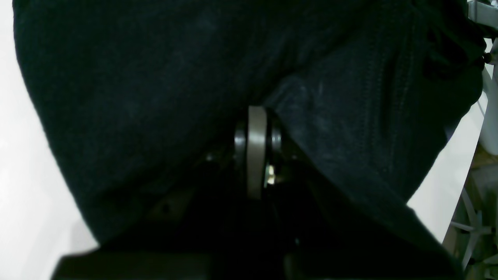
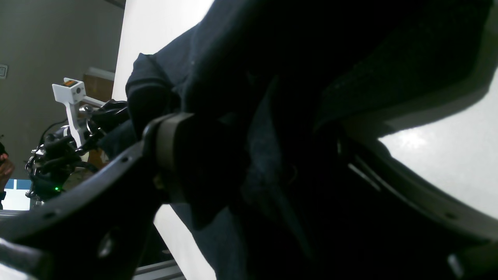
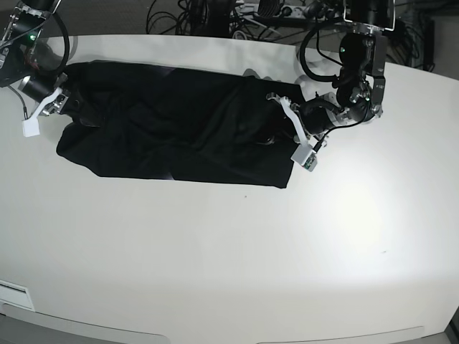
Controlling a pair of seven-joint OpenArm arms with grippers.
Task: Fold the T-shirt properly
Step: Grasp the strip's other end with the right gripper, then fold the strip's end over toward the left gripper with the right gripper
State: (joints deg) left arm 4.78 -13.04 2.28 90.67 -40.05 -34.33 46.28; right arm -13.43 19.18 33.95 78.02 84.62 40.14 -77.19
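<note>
The black T-shirt (image 3: 179, 122) lies spread plain side up across the far half of the white table (image 3: 215, 251); no print shows. My left gripper (image 3: 294, 129) is at the shirt's right end. In the left wrist view its jaws (image 1: 256, 112) are pressed together with black cloth (image 1: 136, 97) draped over and around them. My right gripper (image 3: 61, 100) is at the shirt's left end. In the right wrist view (image 2: 264, 155) its fingers stand wide apart with a bunch of cloth (image 2: 272, 58) between them.
Cables and power strips (image 3: 237, 14) lie behind the table's far edge. The other arm (image 2: 70, 136) shows in the right wrist view's background. A white label (image 3: 14, 294) sits at the front left edge.
</note>
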